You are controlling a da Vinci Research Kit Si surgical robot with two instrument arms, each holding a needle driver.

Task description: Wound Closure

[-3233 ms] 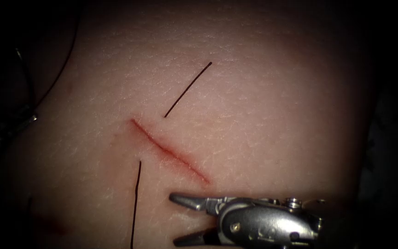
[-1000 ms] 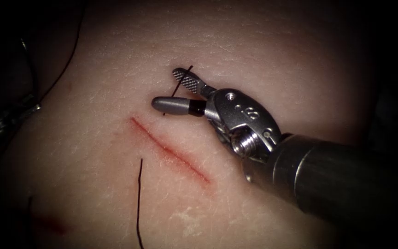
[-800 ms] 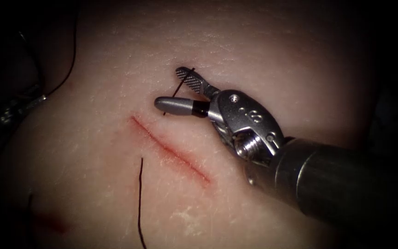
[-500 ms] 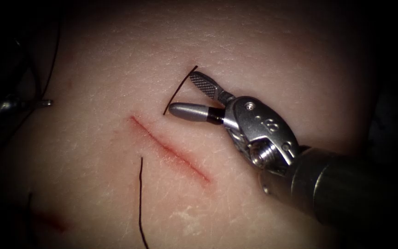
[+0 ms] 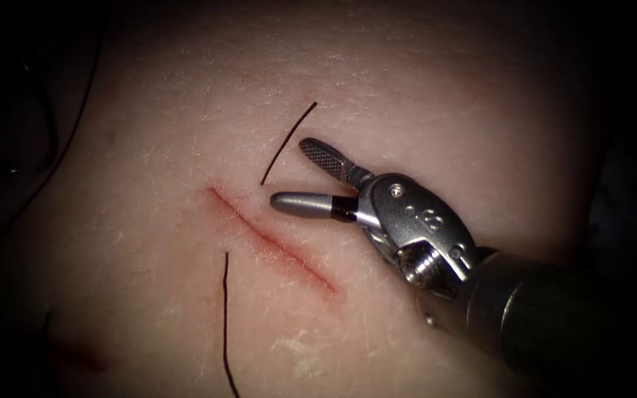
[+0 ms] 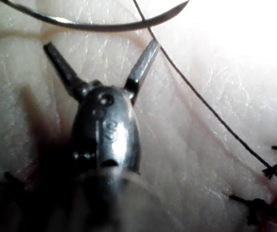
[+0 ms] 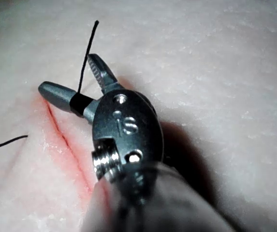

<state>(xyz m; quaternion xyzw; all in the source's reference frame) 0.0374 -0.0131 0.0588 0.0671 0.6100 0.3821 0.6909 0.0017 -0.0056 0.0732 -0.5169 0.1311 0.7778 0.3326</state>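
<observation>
The right arm's silver needle driver (image 5: pixel 295 175) hovers with jaws parted and empty beside a short black thread tail (image 5: pixel 287 144) right of the red cut (image 5: pixel 270 239), so closing now risks missing it, while the left arm's dark needle driver (image 6: pixel 102 55), also spread and empty, sits just below the curved steel needle (image 6: pixel 94 24) lying on the pale tissue (image 5: pixel 422 96).

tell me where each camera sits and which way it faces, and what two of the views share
Endoscope view: above and in front of the tissue, looking down at the cut; the right tool enters from the right, jaws open, holding nothing.
Left wrist view: near the left arm's wrist, along its shaft; the left tool open and empty, the needle lying just beyond.
Right wrist view: near the right wrist, along its shaft.
Shared: endoscope and right wrist views both show the thread end by the right tool.
</observation>
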